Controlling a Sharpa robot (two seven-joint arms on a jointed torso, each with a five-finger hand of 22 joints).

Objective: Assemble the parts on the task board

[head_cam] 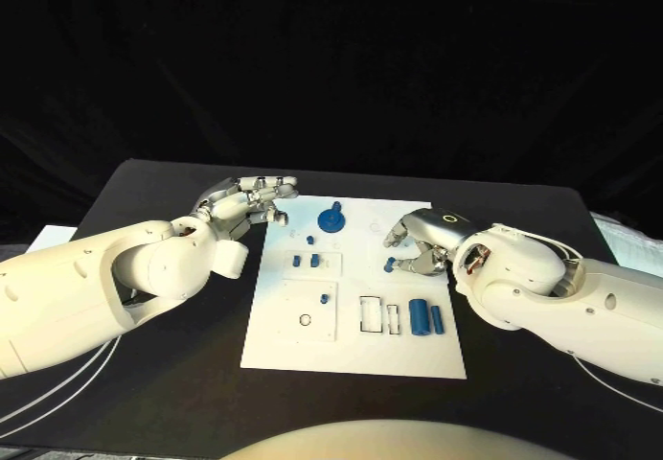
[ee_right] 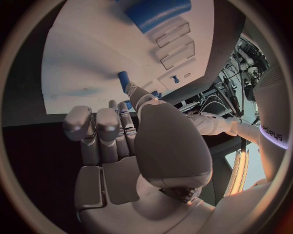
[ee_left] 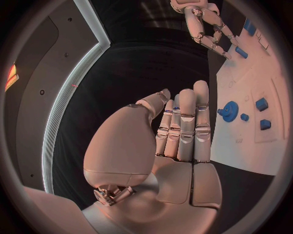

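Note:
The white task board (head_cam: 277, 350) lies mid-table. On it are a blue gear (head_cam: 331, 219) (ee_left: 229, 110), two small blue blocks (head_cam: 306, 260) (ee_left: 261, 104), a tiny peg (head_cam: 325, 299) and two blue cylinders (head_cam: 427, 316) (ee_right: 156, 12). My right hand (head_cam: 422, 244) (ee_right: 122, 141) (ee_left: 207, 24) bends down over the board's right side. Its thumb tip touches a small blue peg (head_cam: 391, 265) (ee_right: 124, 78) (ee_left: 241, 52) that stands on the board; a grip is not plain. My left hand (head_cam: 249, 203) (ee_left: 177, 131) hovers at the board's far left corner, fingers straight, holding nothing.
Empty rectangular slots (head_cam: 375, 313) sit beside the cylinders, and a raised plate with a ring hole (head_cam: 307, 321) lies near the board's left edge. Black table (head_cam: 166, 192) surrounds the board. White paper (head_cam: 628, 240) lies at the table's right edge.

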